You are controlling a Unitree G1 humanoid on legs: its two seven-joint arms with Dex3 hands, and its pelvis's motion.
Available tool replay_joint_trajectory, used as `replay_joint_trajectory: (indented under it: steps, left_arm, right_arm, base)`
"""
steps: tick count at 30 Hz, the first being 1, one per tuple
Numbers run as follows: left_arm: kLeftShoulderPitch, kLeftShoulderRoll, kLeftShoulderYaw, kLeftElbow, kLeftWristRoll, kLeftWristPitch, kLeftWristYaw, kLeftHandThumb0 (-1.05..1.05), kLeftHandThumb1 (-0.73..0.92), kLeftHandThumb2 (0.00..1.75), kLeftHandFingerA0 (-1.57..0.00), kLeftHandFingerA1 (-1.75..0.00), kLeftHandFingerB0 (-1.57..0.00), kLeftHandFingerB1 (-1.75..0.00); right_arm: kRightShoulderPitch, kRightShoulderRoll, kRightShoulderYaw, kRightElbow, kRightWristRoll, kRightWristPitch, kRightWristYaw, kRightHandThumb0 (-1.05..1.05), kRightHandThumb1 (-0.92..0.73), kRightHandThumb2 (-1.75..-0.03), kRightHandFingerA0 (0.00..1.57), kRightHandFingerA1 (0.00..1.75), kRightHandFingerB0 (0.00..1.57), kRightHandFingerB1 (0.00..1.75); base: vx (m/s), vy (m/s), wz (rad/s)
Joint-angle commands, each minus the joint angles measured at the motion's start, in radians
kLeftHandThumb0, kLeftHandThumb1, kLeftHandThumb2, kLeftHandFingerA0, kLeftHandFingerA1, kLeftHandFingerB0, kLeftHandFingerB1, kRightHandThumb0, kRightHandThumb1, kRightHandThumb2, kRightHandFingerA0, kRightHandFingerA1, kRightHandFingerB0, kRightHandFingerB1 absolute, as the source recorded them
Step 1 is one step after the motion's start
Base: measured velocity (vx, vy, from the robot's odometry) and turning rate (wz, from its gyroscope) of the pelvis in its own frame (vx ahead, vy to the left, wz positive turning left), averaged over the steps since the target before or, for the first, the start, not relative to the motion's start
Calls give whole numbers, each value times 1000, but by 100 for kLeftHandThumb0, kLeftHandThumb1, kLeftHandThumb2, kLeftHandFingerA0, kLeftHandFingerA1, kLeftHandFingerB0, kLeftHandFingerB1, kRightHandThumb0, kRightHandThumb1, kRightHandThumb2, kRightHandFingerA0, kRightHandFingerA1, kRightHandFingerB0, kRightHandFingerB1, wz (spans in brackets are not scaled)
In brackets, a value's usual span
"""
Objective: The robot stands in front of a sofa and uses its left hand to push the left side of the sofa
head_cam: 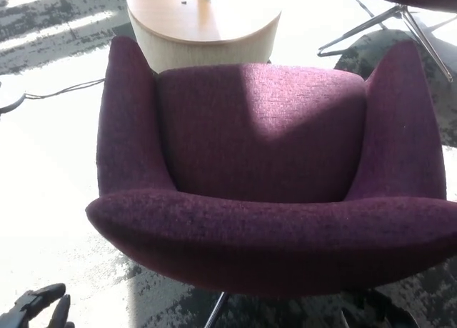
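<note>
A purple upholstered armchair-style sofa [264, 171] fills most of the head view, seen from behind and above: its curved backrest runs across the lower part of the picture, its two armrests reach away toward the top, and sunlight falls across the seat cushion. It stands on a floor [43, 199] that is pale and glaring on the left and dark-patterned at the bottom and top left. Beyond the seat stands a round wooden side table [203, 24]; on this surface, near its far edge, lie a small pale object and a dark speck, both too small to name. At the top right corner shows part of a second purple chair [400, 6] on thin metal legs. A dark cable [64, 91] trails over the floor at the left edge.

The left robot hand [39, 310] shows only in the bottom left corner, low and well apart from the sofa's left side, its dark fingers spread with nothing between them. The right robot hand shows partly at the bottom edge, right of centre, below the backrest.

The likely risk: a push placed high on the rounded backrest corner could slip off the fabric, or turn the sofa on its slender base instead of shifting it. A long push might drive it into the side table.

No containers are visible.
</note>
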State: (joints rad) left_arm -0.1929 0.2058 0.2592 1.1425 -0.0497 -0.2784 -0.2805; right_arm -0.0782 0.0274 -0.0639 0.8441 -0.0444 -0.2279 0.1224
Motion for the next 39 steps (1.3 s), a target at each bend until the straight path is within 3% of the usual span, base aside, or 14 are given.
replay_joint_trajectory:
  steps: [1, 6, 8, 9, 10, 11, 13, 14, 16, 17, 19, 20, 33, 39]
  left_arm:
    - [-9, 27, 25, 42, -40, -95, -60, -98, 82, 63, -23, -81, -10, -60]
    - [-22, 27, 36, 56, -48, -102, -55, -100, 61, 109, -21, -71, -4, -52]
    - [-19, 24, 43, 53, -52, -114, -55, -98, 83, 67, -16, -78, -3, -53]
    - [-29, 25, 56, 51, -67, -106, -68, -42, 33, 105, -8, -59, -3, -56]
    - [-33, 31, 55, 44, -65, -110, -68, -41, 34, 106, -8, -59, -3, -56]
    - [-42, 37, 59, 38, -70, -109, -75, -101, 91, 69, -7, -80, -1, -56]
    - [-55, 42, 66, 37, -78, -99, -78, -101, 91, 68, -4, -76, -2, -53]
    - [-75, 47, 71, 34, -83, -93, -76, -40, 36, 106, -2, -56, 0, -53]
    - [-97, 53, 75, 30, -85, -99, -74, -40, 36, 105, -2, -55, 0, -52]
    - [-121, 60, 77, 28, -81, -106, -58, -103, 92, 72, -8, -75, -5, -55]
    - [-168, 84, 67, 13, -70, -105, -75, -105, 92, 73, -1, -77, 0, -52]
    - [-188, 96, 60, 9, -67, -88, -94, -105, 72, 125, 0, -61, -12, -30]
    - [-340, 85, -21, 36, -29, -34, -100, -101, 66, 118, -2, -33, -7, -22]
    - [-356, 63, -89, 52, -3, 0, -98, -104, 68, 120, -2, -38, -2, -17]
  right_arm:
    - [-46, 2, -31, 1, 56, -133, 18, -70, -70, -68, 40, 36, 30, 33]
    - [-49, 0, -36, 12, 56, -146, 25, -64, -60, -99, 37, 53, 20, 44]
    - [-40, 2, -41, 10, 63, -147, 36, -62, -59, -98, 36, 53, 19, 44]
    - [-35, -2, -33, 6, 46, -146, 25, -72, -71, -69, 37, 35, 28, 32]
    - [-27, 1, -35, -1, 51, -130, 29, -72, -70, -67, 38, 35, 29, 32]
    - [-21, 0, -31, 0, 44, -130, 24, -75, -69, -69, 38, 36, 28, 33]
    - [-12, -4, -25, 0, 32, -136, 18, -74, -69, -68, 40, 36, 29, 33]
    - [-4, -6, -20, -1, 27, -142, 19, -74, -70, -69, 41, 37, 31, 33]
    - [2, -3, -22, 1, 33, -147, 23, -65, -60, -99, 39, 53, 19, 44]
    - [4, -4, -20, 13, 38, -152, 39, -66, -61, -100, 37, 53, 17, 43]
    - [13, -3, -8, 10, 24, -149, 34, -62, -59, -100, 36, 53, 16, 43]
    - [18, -4, -1, 8, 18, -149, 29, -71, -73, -68, 39, 35, 29, 32]
    - [31, -6, 17, 45, 25, -189, 43, -63, -60, -101, 36, 53, 16, 43]
    - [24, -7, 22, 67, 17, -200, 34, -69, -79, -62, 41, 32, 30, 29]
  base:
    - [0, 0, 0]
    - [0, 0, 0]
    - [0, 0, 0]
    - [0, 0, 0]
    - [0, 0, 0]
    - [0, 0, 0]
    - [0, 0, 0]
    - [0, 0, 0]
    - [0, 0, 0]
    - [0, 0, 0]
    - [0, 0, 0]
    - [0, 0, 0]
    - [0, 0, 0]
    - [0, 0, 0]
